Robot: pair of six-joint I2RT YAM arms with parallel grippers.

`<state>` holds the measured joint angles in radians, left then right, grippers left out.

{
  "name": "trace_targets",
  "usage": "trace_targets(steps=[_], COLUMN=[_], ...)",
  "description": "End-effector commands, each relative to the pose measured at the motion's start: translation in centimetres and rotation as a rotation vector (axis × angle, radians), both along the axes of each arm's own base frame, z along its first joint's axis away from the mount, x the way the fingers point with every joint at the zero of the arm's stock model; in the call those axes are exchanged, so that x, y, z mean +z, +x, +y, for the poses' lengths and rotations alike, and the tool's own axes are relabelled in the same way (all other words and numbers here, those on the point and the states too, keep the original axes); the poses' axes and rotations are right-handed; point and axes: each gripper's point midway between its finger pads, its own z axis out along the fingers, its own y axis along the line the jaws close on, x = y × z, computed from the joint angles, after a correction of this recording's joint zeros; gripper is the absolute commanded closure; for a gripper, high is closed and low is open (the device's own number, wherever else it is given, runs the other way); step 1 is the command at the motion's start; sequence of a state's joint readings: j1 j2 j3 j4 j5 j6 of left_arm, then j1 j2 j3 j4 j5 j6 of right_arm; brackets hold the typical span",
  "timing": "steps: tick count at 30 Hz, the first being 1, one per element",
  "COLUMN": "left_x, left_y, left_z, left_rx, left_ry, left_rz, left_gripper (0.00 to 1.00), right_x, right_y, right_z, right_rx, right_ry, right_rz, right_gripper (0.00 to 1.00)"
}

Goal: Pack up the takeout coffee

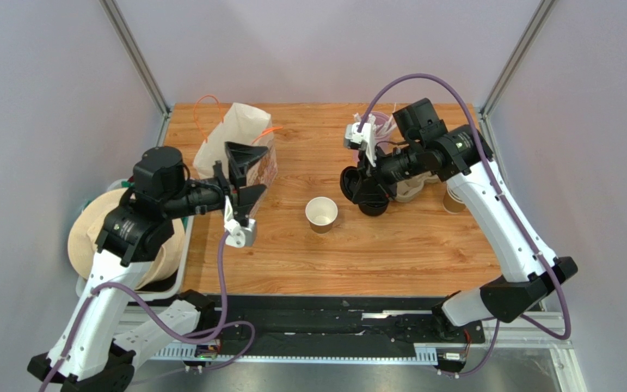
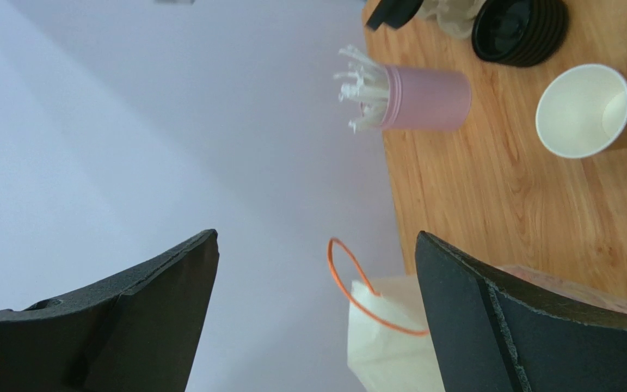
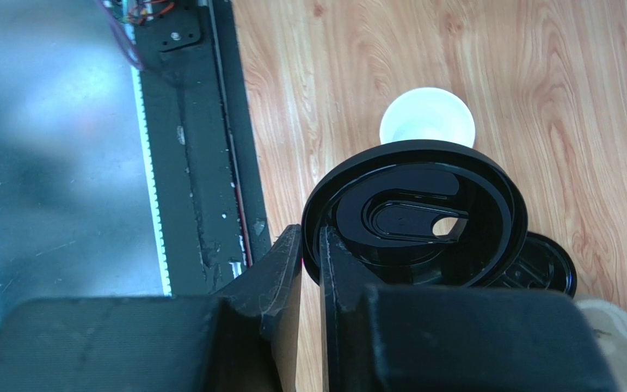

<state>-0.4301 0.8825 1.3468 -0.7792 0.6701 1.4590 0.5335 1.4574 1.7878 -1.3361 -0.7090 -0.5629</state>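
Takeout coffee cup [image 1: 321, 214] is seen upright and uncovered near the middle of the wooden surface [image 1: 407, 253], its white inside exposed. Bare wood is left all round it, and nothing touches its rim. Its black lid [image 3: 415, 212] is not on it: the lid is pinched by its rim in the right gripper [image 3: 310, 245], whose jaws are nearly closed on the thin edge. In the right wrist view the lid is held above the surface, partly in front of the cup, with the cup's mouth showing past the lid's far edge. A stack of black lids [image 3: 542, 261] lies beneath and beside the held one.

The left gripper [image 1: 243, 178] is spread to its widest and nothing is held in it. It is raised over the left part of the surface, just beside the paper bag [image 1: 228, 139], which stands at the far left corner with an orange handle. A broad strip of open wood is left between this gripper and the cup.

A pink cup of white sticks [image 2: 427, 98] stands by the far edge, behind the right arm. A stack of brown cups [image 1: 453, 201] is set close to the right edge. The near edge is bounded by a black rail [image 1: 317, 322].
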Motion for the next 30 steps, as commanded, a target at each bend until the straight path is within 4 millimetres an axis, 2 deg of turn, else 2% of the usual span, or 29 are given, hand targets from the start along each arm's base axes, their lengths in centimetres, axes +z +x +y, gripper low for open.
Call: trace_targets(steps=[1,6,10,13,22,30], left_x=[-0.4,-2.0,-2.9,-3.2,-5.1,-6.5], left_y=[-1.1,-1.3,-0.8,-0.7,-2.3,-2.8], left_z=[-4.5,-8.1,-10.8,-12.1,-13.7,-14.4], left_rx=[-0.264,-0.388,-0.448,-0.478,-0.545,-0.569], left_ry=[0.044,0.096,0.126,0.137,0.161,0.183], left_rz=[-0.162,-0.177,-0.173,-0.166,-0.127,-0.084], left_gripper=[0.01,0.01,0.01,0.01,0.04,0.08], right_x=[2.6,2.0,1.2,0.5,-0.5,-0.8], right_y=[-5.2,-7.2,-7.6,-7.7,-7.5,-8.6], right_z=[-1.0,-1.1,-1.0,-1.0,-0.9,-0.6], right_rx=[0.142,0.202,0.22,0.225,0.231,0.279], right_ry=[0.089,0.105,0.102,0.09,0.067,0.047], right_rz=[0.011,0.045,0.071,0.086,0.095,0.088], right_gripper=[0.85,0.85,0.84,0.84,0.84,0.83])
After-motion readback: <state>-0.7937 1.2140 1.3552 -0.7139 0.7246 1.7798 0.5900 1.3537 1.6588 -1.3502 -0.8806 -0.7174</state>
